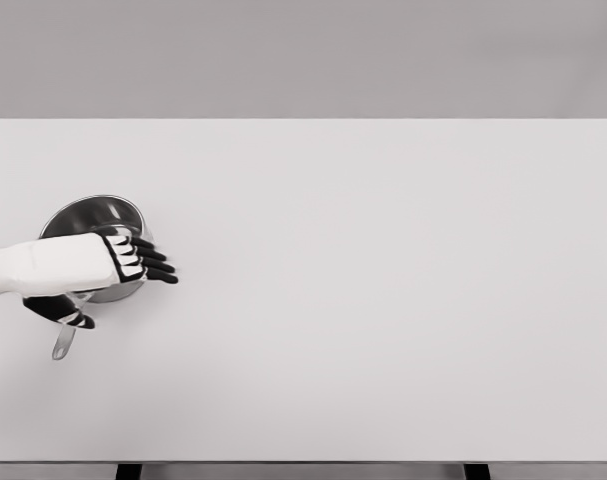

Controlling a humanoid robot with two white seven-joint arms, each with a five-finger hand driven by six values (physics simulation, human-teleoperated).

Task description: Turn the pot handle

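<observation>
1. Nearest the camera, the white table (383,330) has its front edge and dark legs cut off at the bottom.
2. Left hand (123,260) lies over the steel pot (91,216) at far left, fingers extended, gripping nothing visible.
3. Pot's handle (63,343) pokes out below the arm, partly hidden.

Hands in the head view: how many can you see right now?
1. The left hand reaches in from the left edge, fingers extended over the pot near the table's left side. The right hand is out of view.
</observation>
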